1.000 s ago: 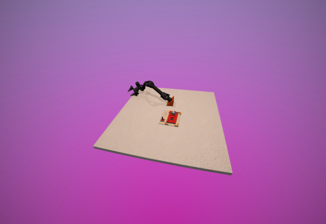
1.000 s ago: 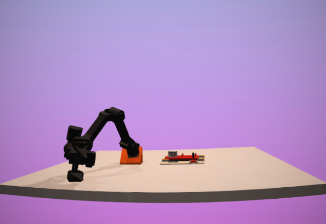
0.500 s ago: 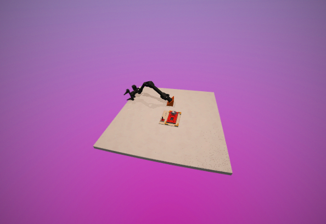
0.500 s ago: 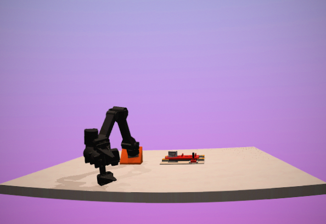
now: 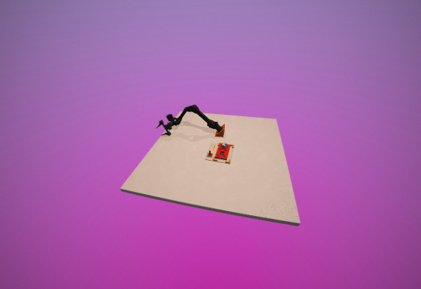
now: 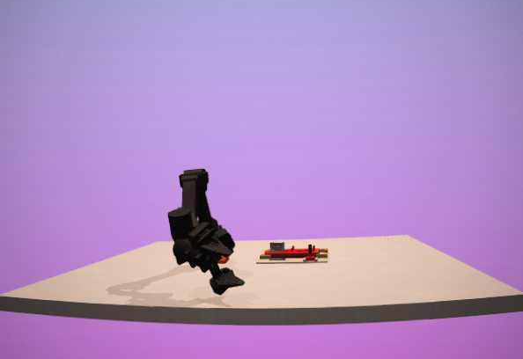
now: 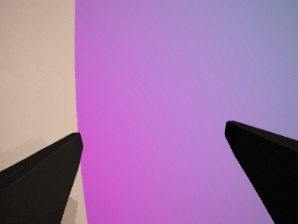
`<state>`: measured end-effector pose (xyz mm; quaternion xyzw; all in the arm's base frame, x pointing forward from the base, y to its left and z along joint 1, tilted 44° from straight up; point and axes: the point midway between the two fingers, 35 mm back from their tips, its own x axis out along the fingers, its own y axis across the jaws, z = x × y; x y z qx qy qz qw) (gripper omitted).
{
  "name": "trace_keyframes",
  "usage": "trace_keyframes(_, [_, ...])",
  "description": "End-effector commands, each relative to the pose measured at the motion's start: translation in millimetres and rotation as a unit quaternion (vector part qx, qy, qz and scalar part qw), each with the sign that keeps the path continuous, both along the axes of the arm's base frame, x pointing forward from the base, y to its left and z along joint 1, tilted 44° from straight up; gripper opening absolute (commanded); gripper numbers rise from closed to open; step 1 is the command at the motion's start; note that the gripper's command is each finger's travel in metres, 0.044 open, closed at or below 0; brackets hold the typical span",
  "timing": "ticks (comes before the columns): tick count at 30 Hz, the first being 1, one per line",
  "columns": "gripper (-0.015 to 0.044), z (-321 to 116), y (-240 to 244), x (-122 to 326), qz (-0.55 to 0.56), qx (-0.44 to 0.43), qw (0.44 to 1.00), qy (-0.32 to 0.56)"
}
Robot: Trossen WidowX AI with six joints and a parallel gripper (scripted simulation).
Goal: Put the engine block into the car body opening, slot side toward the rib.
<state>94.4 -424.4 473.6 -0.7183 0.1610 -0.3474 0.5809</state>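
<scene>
The engine block, a grey block (image 5: 224,145) (image 6: 277,246), sits at one end of the red car body (image 5: 223,149) (image 6: 291,252), the end nearer the arm's base in the top view. Its upper part stands above the body; how deep it sits and which way its slot side faces are too small to tell. My gripper (image 5: 160,131) (image 6: 238,267) (image 7: 154,133) is open and empty, with wide-spread fingers. It is far from the car, low near the table's left edge in the top view, and touches neither block nor body. The wrist view shows no task object.
The car body lies in a pale holder with orange-yellow corners. Beside it is a small red part (image 5: 210,154) (image 6: 311,258) with a black upright. The orange arm base (image 5: 220,132) (image 6: 224,259) stands close behind the car. The table edge (image 7: 75,65) runs below the gripper.
</scene>
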Motion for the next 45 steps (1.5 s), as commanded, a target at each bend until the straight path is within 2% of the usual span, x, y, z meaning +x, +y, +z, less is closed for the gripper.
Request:
trace_keyframes(1, [0.044, -5.2, 2.8, 28.7, 0.027, 0.044, 0.998, -0.027])
trace_keyframes(10, [0.044, -35.0, -1.7, 71.3, 0.057, 0.142, 0.986, -0.058])
trace_keyframes(24, [0.044, -122.7, 21.6, 190.4, 0.109, 0.353, 0.927, -0.056])
trace_keyframes(35, [0.044, -200.2, 79.4, 271.3, 0.117, 0.494, 0.862, 0.003])
trace_keyframes(45, [0.044, -267.5, 154.8, 320.5, 0.101, 0.588, 0.798, 0.083])
